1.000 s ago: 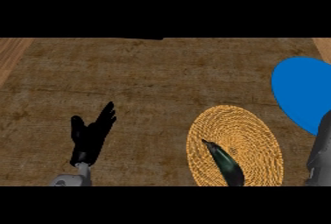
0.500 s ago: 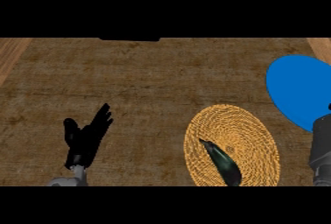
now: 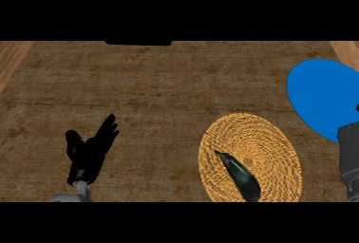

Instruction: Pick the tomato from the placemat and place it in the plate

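Observation:
A round woven straw placemat (image 3: 251, 151) lies at the lower right of the counter. On its lower half rests a dark, greenish, elongated thing (image 3: 239, 176); I see no red round tomato anywhere. The blue plate (image 3: 321, 97) sits right of and beyond the mat, cut by the right edge. My left hand (image 3: 88, 153) is at the lower left, open with its fingers straight and pointing up, holding nothing. My right forearm (image 3: 348, 161) rises along the right edge beside the mat and overlaps the plate's lower rim. Of the right hand (image 3: 357, 108) only a dark sliver shows at the edge.
The counter top (image 3: 154, 95) is brown and mottled, with lighter wooden strips at the far left (image 3: 10, 59) and far right corners. A flat black object (image 3: 139, 42) sits at the far edge, top centre.
The left hand has drifted slightly left and down. The plate and the black object at the far edge appear shifted a little left. The right forearm sits nearer the right edge.

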You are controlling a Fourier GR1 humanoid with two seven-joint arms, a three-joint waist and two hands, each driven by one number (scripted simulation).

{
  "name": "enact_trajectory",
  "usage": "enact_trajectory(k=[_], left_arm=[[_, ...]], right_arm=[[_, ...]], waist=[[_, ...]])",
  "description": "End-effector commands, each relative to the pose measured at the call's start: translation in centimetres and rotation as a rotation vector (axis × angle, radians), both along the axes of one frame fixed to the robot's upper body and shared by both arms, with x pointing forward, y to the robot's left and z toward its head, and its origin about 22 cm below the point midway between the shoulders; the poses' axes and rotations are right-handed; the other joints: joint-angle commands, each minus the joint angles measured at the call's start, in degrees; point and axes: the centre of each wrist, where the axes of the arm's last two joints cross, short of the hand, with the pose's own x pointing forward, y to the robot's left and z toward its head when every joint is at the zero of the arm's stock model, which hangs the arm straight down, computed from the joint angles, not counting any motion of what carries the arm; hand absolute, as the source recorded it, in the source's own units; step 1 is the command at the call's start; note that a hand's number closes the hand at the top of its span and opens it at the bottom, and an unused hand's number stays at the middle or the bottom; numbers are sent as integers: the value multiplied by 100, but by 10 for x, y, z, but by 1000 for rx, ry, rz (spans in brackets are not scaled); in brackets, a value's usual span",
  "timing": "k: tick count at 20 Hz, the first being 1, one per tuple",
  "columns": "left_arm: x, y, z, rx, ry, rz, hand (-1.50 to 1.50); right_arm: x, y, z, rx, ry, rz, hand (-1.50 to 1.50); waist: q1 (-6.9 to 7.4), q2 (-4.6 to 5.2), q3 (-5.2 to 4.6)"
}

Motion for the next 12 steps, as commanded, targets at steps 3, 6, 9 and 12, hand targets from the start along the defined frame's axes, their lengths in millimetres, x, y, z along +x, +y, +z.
enact_trajectory(k=[3,6,9,12], left_arm=[[-8,-14,-12,-11,11,2,0],[3,7,6,-12,15,40,0],[-8,3,-11,-20,31,46,0],[0,12,-5,-9,20,20,0]], right_arm=[[5,8,10,-113,-236,-80,-150],[9,43,6,-101,-301,-32,-150],[10,78,-1,-84,-347,60,-150],[6,105,-9,-56,-371,129,-150]], waist=[[-34,-18,-17],[-165,-91,-24],[-241,-118,-28],[-164,-97,-32]])
